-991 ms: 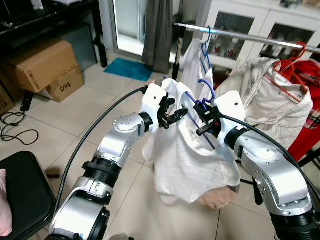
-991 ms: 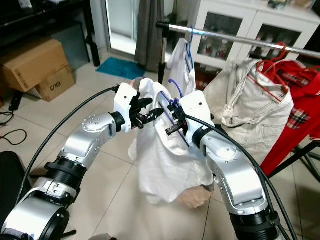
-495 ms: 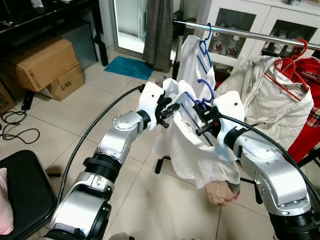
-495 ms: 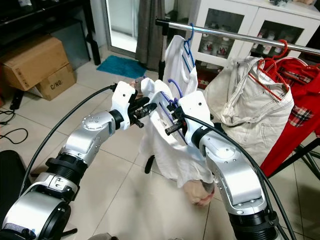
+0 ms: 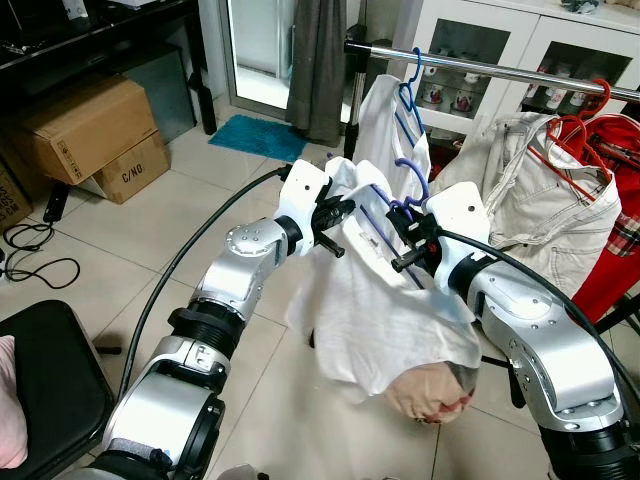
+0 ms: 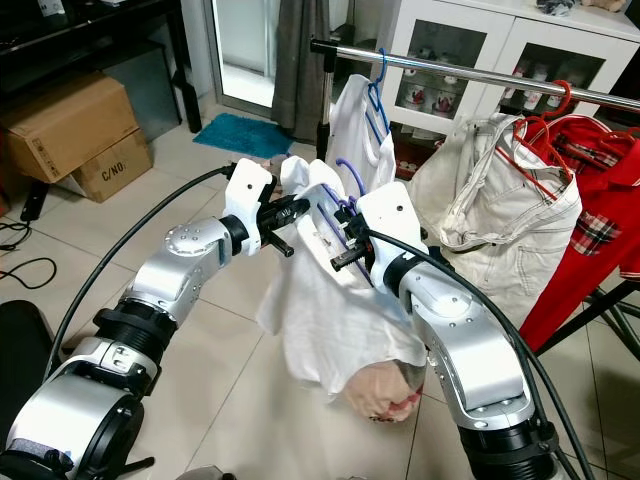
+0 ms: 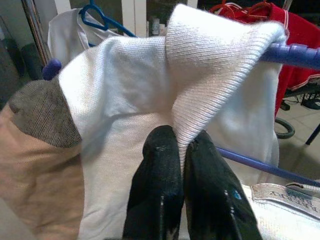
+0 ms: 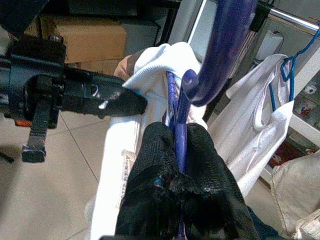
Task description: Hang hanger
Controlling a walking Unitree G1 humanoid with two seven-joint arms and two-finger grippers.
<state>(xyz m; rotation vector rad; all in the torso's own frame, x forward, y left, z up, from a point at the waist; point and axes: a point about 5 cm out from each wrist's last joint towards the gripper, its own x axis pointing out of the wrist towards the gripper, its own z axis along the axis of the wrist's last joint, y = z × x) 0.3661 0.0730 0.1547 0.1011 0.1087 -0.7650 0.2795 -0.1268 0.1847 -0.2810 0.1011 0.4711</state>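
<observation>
On the left, my left gripper (image 5: pixel 335 213) is pinched tight on a fold of the white shirt's (image 5: pixel 385 320) ribbed collar, seemingly to keep the cloth spread over the hanger's arm so it does not slide off while I carry it. In the left wrist view the two black fingers (image 7: pixel 159 165) meet on the knit edge, with a purple bar of the hanger running just beyond them.

In the middle, the purple hanger (image 5: pixel 390 200) sits inside the shirt between my two arms, its hook rising above the collar. The shirt drapes down from it toward the floor, and a tan patch (image 5: pixel 430 395) shows at its low hem.

To the right, my right gripper (image 5: pixel 408 238) is clamped narrow on the hanger's stem just under the hook, as the right wrist view shows; I judge this grip is what will steer the hook.

Farther off, the metal rail (image 5: pixel 500 70) crosses the scene, already carrying a white top on a blue hanger (image 5: pixel 410 85), then a beige garment (image 5: pixel 540 190) and a red one (image 5: pixel 615 230). My hanger is near but below the rail, not yet hooked on; the raise and hook-over is left.
</observation>
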